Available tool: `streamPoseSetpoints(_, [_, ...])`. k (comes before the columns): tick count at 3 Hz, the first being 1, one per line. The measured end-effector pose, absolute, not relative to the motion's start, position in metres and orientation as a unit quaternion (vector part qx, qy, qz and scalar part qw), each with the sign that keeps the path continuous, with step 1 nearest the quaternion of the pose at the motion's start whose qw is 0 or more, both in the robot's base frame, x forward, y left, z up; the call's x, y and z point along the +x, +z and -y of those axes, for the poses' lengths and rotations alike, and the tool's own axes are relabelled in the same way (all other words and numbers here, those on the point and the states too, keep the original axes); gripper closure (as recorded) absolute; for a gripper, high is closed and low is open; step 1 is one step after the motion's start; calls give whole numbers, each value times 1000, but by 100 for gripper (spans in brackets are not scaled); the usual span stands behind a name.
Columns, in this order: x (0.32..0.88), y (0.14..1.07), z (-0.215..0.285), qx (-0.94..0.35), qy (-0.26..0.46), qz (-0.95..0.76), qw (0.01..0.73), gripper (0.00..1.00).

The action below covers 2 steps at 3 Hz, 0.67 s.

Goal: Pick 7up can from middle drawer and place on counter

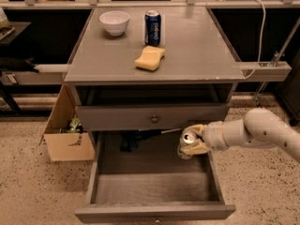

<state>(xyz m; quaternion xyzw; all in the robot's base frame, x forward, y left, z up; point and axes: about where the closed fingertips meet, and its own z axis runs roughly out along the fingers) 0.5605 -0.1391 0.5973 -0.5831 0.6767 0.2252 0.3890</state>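
The 7up can [187, 143], silvery with a shiny top and pull tab, is held in my gripper [193, 140], tilted a little, above the right side of the open middle drawer [154, 184]. The gripper's pale fingers [198, 148] are shut around the can's sides. My white arm reaches in from the right. The drawer's grey floor below the can is bare. The counter [197, 50] is the grey cabinet top above, well over the can.
On the counter stand a white bowl [115, 22], a taller dark-blue can [153, 27] and a yellow sponge [150, 58]. The upper drawer front with round knob [154, 119] is closed. A cardboard box [67, 135] stands on the floor at the left.
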Motion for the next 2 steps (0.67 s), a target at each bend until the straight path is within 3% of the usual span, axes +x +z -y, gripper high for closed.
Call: streamPoseSetpoints(2, [549, 636, 144, -587, 221, -658, 415, 100])
